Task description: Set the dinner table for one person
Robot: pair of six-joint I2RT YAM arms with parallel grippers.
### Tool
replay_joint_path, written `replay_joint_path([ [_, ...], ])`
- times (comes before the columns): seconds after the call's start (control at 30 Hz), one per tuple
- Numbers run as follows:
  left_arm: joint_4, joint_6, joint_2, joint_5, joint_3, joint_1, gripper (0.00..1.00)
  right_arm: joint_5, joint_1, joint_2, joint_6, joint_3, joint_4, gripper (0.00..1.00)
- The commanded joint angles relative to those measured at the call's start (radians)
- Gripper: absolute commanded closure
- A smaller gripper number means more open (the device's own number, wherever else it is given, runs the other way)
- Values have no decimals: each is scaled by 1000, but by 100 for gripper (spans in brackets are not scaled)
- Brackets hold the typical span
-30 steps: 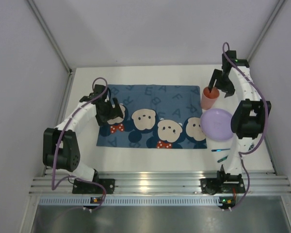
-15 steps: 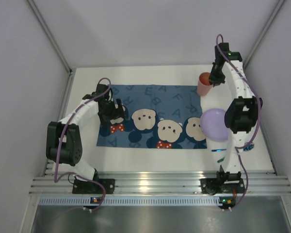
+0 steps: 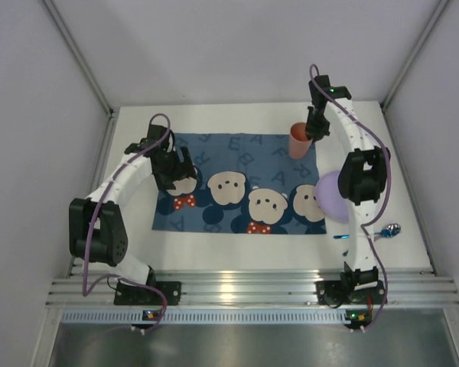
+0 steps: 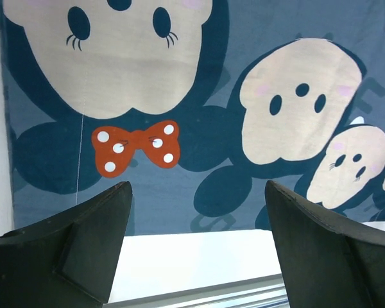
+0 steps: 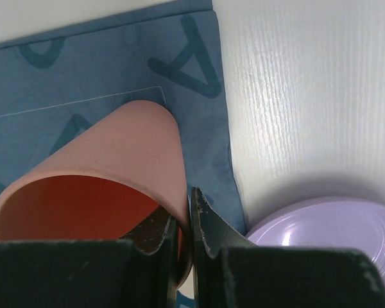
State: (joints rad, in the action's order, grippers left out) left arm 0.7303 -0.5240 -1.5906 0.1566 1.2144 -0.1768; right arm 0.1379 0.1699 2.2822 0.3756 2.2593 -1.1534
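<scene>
A salmon-pink cup hangs tilted over the back right corner of the blue bear placemat. My right gripper is shut on its rim. In the right wrist view one finger is inside the cup and the other outside, with the gripper pinching the wall. A lilac plate lies on the white dinner table at the placemat's right edge, partly hidden by the right arm. My left gripper hovers open over the placemat's left part, with nothing between its fingers.
A blue utensil lies on the table right of the right arm, and a teal one shows near the plate's front. The plate sits just right of the held cup. White walls enclose the table on three sides.
The right gripper closed on the cup's rim and carried it left from the bare table onto the placemat's back right corner. The left gripper shifted only slightly.
</scene>
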Motion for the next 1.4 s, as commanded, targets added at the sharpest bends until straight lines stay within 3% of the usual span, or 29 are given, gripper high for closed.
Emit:
replay_joint_path([
  [0.0, 55, 12, 86, -28, 33, -3, 10, 35, 11, 19, -4, 52, -9, 96],
  [0.13, 54, 5, 115, -34, 7, -3, 10, 32, 14, 23, -10, 55, -8, 76],
  [0.17, 54, 5, 122, -37, -1, -3, 10, 22, 17, 20, -18, 55, -8, 65],
  [0.27, 57, 1, 136, -35, -1, -3, 10, 17, 14, -1, -39, 78, -6, 47],
  [0.4, 66, 19, 139, -37, 8, -3, 10, 12, -33, -87, -72, 83, -3, 39],
  [0.5, 69, 28, 141, -43, -1, -3, 10, -3, -120, -208, -64, -38, 27, 31],
  [0.67, 35, 18, 153, -19, -59, -3, 10, -43, -309, -406, -34, -416, 133, 16],
  [0.8, 14, 18, 147, 4, -81, -3, 10, -219, -536, -463, -4, -659, 188, 16],
  [0.9, 12, 32, 138, 0, -82, -3, 10, -308, -631, -495, -29, -802, 241, 18],
  [1.37, -16, 44, 115, 11, -92, -3, 11, -279, -659, -471, -55, -957, 281, 18],
])
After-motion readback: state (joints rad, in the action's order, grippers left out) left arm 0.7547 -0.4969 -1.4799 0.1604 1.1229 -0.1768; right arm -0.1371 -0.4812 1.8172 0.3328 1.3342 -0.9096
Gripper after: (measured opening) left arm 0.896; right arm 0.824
